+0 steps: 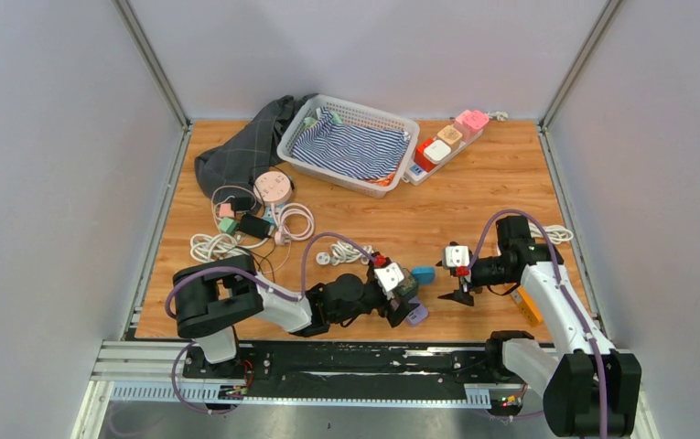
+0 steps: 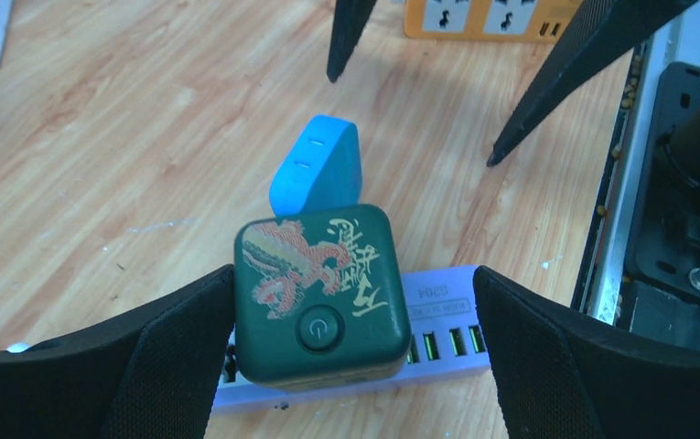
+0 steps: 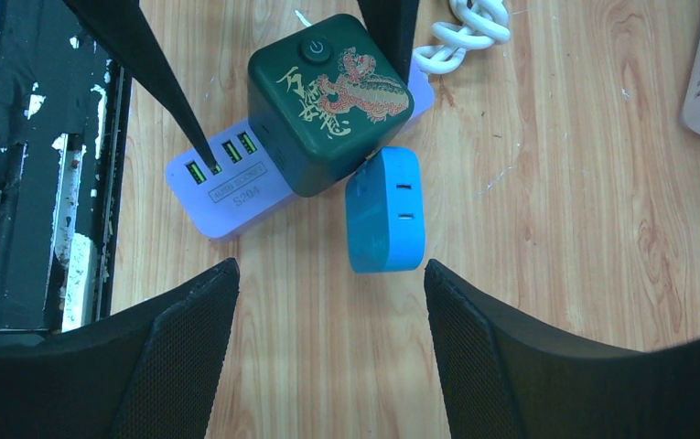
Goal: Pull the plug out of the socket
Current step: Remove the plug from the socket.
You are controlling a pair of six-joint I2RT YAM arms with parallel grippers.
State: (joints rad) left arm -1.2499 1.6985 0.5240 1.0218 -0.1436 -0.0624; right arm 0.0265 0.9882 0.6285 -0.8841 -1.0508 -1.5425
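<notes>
While the blue plug [image 1: 423, 273] sits tight against the green cube socket [image 1: 406, 289] in the top view, the pull looks not yet done, and neither arm grips anything. The left claw [image 1: 408, 302] is at the cube on the wooden worktop [image 1: 474, 201]. The right claw [image 1: 457, 294] hangs near the cube's plug side, clear of it.

From the left wrist, the left claw is spread wide astride the cube [image 2: 318, 293]. One finger [image 2: 181, 357] seems to touch the cube's side and the other stands apart. The plug [image 2: 318, 169] juts from the cube's far face, and a lavender USB hub [image 2: 442, 315] lies against the cube's base.

From the right wrist, the right claw [image 3: 329, 274] is spread with nothing between its fingers. The plug [image 3: 384, 210] lies just beyond its tips, against the cube [image 3: 332, 101]. Its pins are hidden, so I judge it plugged in. Left to do: clamp the cube, pinch the plug and draw it out.
</notes>
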